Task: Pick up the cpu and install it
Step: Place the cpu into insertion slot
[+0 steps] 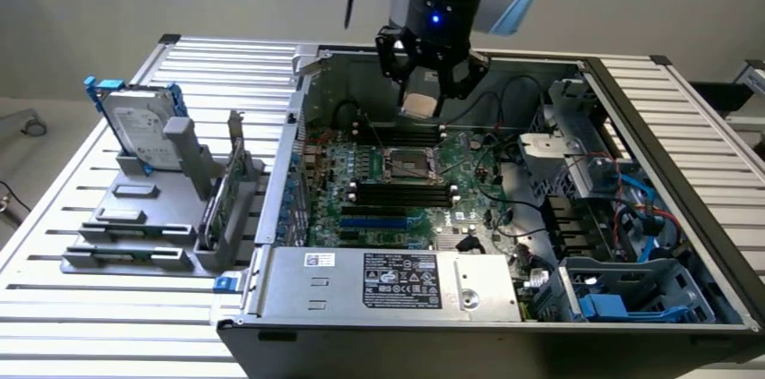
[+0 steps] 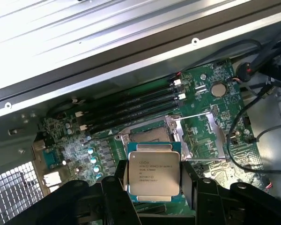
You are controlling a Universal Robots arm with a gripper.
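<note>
Fingers [image 2: 114, 192] clamped, one black pad on each of two opposite edges of the cpu [image 2: 153, 171], and that was the right place to have them. You had the gripper [image 1: 425, 97] carrying the chip in the air over the socket [image 2: 152, 133], clear of it and not seated. From the exterior view it hung a little toward the far side of the socket, above the black memory sticks [image 2: 131, 105] that run just beside it.

Look at what you were holding: a thin, flat square with a matte silver-grey metal lid, softly rounded corners, printed lettering on top and a sliver of green edge showing round the lid. I judged it light and completely stiff, so no sag to worry about. That smooth metal and those thin edges looked slippery, though, and the underside is likely the delicate part. Edges only, then, and level.

The socket sat there as a bright square metal frame on the green board [image 2: 201, 122], which was crowded with small parts. Dark cables [image 2: 234, 136] looped across the board near the socket.
</note>
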